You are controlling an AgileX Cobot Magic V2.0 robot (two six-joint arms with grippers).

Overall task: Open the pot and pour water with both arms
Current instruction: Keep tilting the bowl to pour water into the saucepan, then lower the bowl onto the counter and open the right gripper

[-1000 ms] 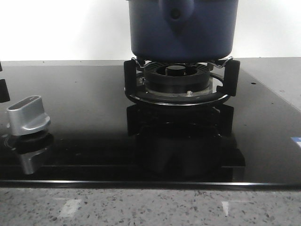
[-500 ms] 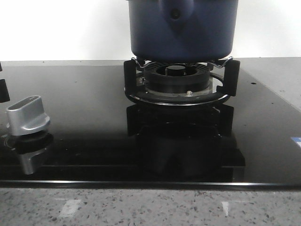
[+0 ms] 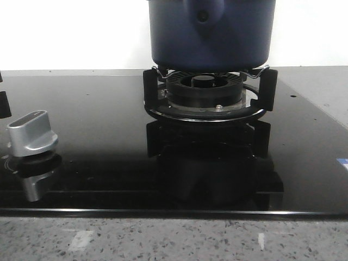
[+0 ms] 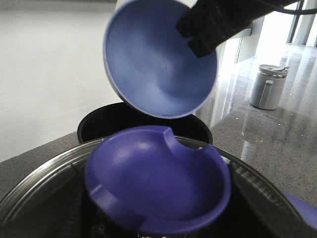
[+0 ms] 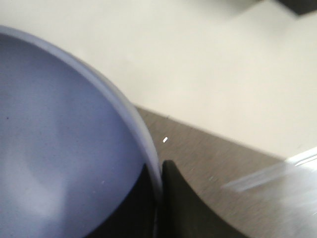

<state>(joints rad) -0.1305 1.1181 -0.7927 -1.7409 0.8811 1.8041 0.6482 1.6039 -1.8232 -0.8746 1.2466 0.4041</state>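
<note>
The dark-blue pot (image 3: 212, 32) stands on the burner in the front view, cut off by the picture's top edge. Neither gripper shows there. In the left wrist view the pot's dark open mouth (image 4: 99, 126) lies beyond a glass lid (image 4: 29, 188) with a big purple-blue knob (image 4: 158, 178). The lid is off the pot. My left fingers are hidden under the knob. My right gripper (image 4: 208, 29) holds a pale-blue bowl (image 4: 153, 59) tilted above the pot mouth. In the right wrist view the bowl's rim (image 5: 133, 119) is pinched between the two black fingers (image 5: 173, 198).
A black burner ring with pot supports (image 3: 205, 89) sits under the pot on the black glass hob (image 3: 98, 119). A silver control knob (image 3: 31, 133) is at the left. A grey lidded mug (image 4: 267, 87) stands on the stone counter. The counter's front strip (image 3: 163, 239) is speckled grey.
</note>
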